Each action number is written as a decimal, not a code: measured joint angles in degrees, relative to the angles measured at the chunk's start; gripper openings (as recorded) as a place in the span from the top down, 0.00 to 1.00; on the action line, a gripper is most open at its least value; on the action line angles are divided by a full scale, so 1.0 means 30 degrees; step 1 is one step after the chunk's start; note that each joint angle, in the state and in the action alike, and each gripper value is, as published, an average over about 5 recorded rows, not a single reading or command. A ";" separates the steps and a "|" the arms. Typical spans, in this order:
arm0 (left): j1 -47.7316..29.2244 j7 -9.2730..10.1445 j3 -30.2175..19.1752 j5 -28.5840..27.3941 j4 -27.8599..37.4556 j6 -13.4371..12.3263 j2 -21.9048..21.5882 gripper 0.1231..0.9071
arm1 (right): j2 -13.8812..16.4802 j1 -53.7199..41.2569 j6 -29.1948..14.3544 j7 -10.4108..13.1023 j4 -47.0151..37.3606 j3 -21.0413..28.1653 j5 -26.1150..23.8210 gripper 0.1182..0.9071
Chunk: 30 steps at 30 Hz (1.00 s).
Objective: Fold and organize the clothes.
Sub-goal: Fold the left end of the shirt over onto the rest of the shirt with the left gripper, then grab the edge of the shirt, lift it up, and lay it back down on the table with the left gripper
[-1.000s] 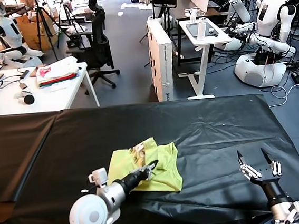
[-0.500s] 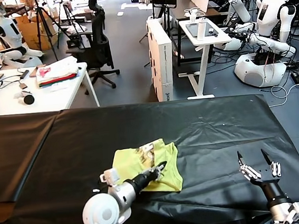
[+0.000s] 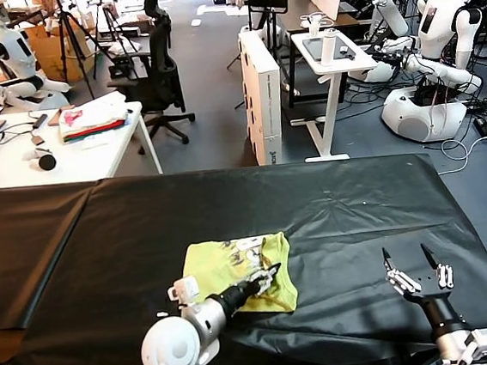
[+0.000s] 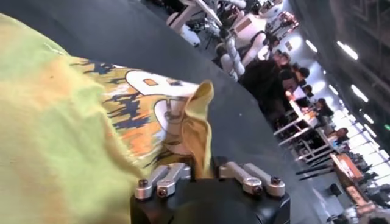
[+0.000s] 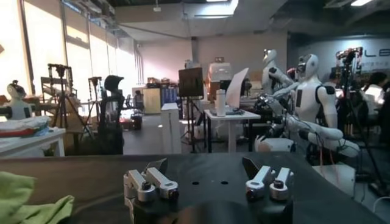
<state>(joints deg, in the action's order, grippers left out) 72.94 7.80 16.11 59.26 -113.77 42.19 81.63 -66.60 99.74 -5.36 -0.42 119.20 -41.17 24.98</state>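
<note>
On the black table point(image 3: 359, 214) lies one T-shirt point(image 3: 234, 261); my left gripper point(image 3: 268, 277) is letting go of its fold, my right gripper point(image 3: 416, 268) waits spread, fingertips in view

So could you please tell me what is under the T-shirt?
The black table cover shows all around the T-shirt; anything beneath is hidden. The left hand is letting go of its fold.

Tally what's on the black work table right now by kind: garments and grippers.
Garments: 1, the lime T-shirt, a fold of it being let go by the left gripper.
Grippers: 2, that left one and the right gripper, open and apart from the shirt.
Total: 3.
</note>
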 joint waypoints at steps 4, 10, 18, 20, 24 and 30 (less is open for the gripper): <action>0.0374 0.0007 0.0273 0.0337 -0.0342 0.0002 0.0532 0.02 | 0.1004 -0.0388 0.0828 -0.0046 0.0055 0.0768 -0.0235 0.00; 0.0999 -0.0602 0.1215 0.0377 -0.1514 0.0003 0.0688 0.00 | 0.2782 -0.1158 0.2002 -0.0013 0.0292 0.3145 -0.0499 0.00; 0.1498 -0.0929 0.3802 -0.0945 -0.3087 -0.0006 -0.0571 0.00 | 0.4323 -0.3541 0.3686 0.1178 0.0580 0.7510 -0.1318 0.00; 0.1528 -0.0928 0.4451 -0.1333 -0.3131 -0.0136 -0.0949 0.00 | 0.4364 -0.4452 0.4520 0.1538 0.0549 0.8617 -0.1389 0.00; 0.1813 -0.0930 0.5178 -0.2298 -0.3169 -0.0605 -0.1288 0.00 | 0.4262 -0.6303 0.5938 0.1682 0.0232 1.0764 -0.1843 0.00; 0.2268 -0.0942 0.5476 -0.3068 -0.3215 -0.0873 -0.1105 0.00 | 0.4226 -0.7896 0.6829 0.1366 -0.0338 1.2606 -0.2989 0.00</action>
<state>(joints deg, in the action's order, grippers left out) 79.74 4.98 32.54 50.05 -123.41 39.57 78.32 -53.92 76.06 15.13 3.68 118.18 -3.35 16.01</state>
